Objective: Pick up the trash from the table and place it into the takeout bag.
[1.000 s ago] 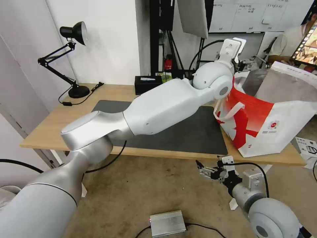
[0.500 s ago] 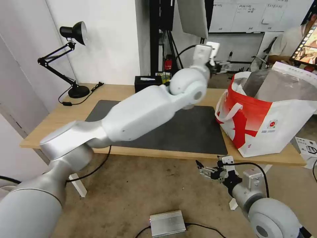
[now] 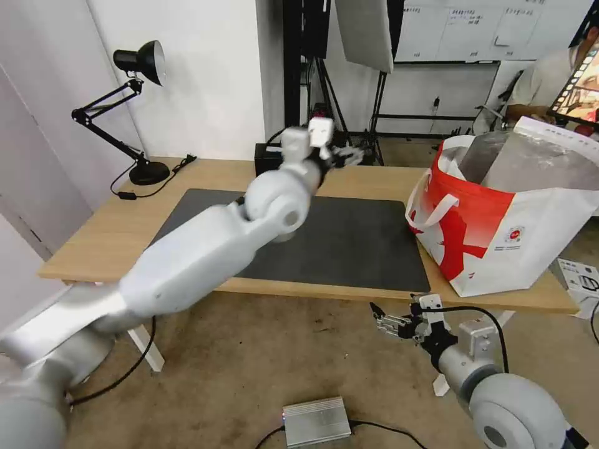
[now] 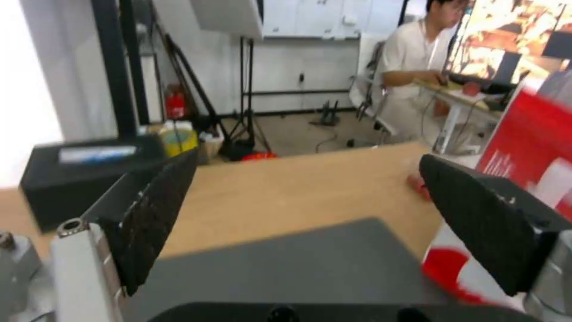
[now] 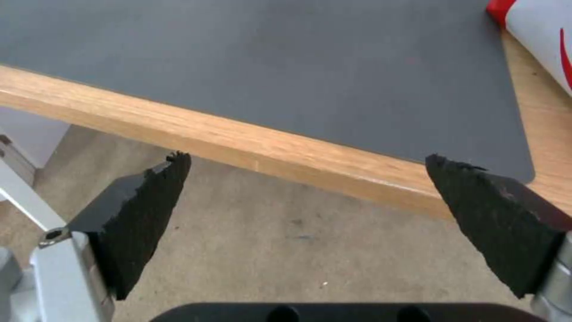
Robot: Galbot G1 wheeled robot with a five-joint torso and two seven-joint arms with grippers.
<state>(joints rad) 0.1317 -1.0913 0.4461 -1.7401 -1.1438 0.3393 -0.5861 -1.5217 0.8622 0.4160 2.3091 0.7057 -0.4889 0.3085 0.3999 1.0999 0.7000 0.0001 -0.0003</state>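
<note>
Hung over the counter (image 3: pixel 100 231) with left gripper (image 4: pixel 310 210) fingers spread wide, empty; takeout bag (image 3: pixel 499 231) stood well to its right. Right gripper (image 5: pixel 310 210) gaped empty below the counter's front edge.

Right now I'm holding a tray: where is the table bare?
The large dark grey rectangular mat lies bare between the left gripper and the red-and-white takeout bag; so does the light wood beside the black desk lamp. The bag crowds the right end.

Red-and-white insulated tote (image 3: pixel 499 231) on light-wood tabletop (image 3: pixel 93 243), right of dark grey rectangular mat (image 3: pixel 355 243); black rectangular tissue box (image 4: pixel 83 174) behind mat
</note>
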